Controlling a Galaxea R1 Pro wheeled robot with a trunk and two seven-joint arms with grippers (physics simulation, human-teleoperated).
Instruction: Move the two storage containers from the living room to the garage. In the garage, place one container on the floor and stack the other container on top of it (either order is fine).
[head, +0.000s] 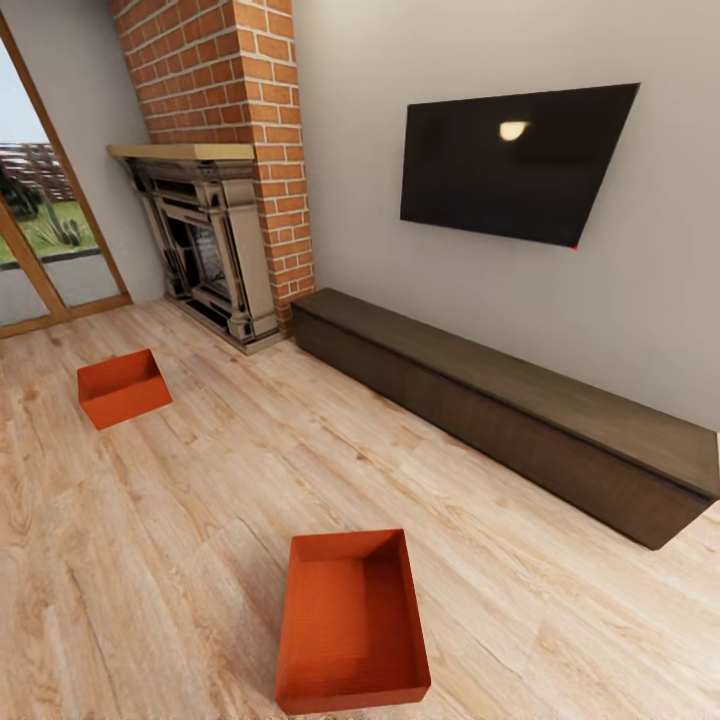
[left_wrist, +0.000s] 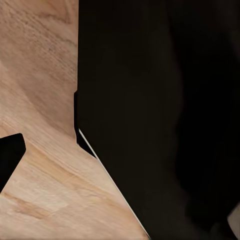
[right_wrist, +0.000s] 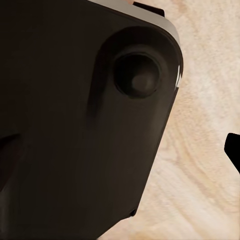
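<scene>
Two orange-red storage containers rest on the light wood-plank floor of the living room. The nearer container (head: 352, 620) lies close in front of me, open top up and empty. The farther container (head: 123, 387) sits to the left, near the fireplace and the glass door. In the left wrist view a large black part of the robot (left_wrist: 160, 115) covers most of the picture above the wood floor, with a dark tip (left_wrist: 10, 157) at the edge. The right wrist view holds a black rounded housing (right_wrist: 85, 115) and a small dark tip (right_wrist: 234, 150).
A brick fireplace (head: 215, 240) stands at the back left, beside a glass door (head: 40, 230). A long dark low cabinet (head: 520, 420) runs along the right wall under a wall TV (head: 515, 165). Wood floor (head: 200, 500) stretches between the containers.
</scene>
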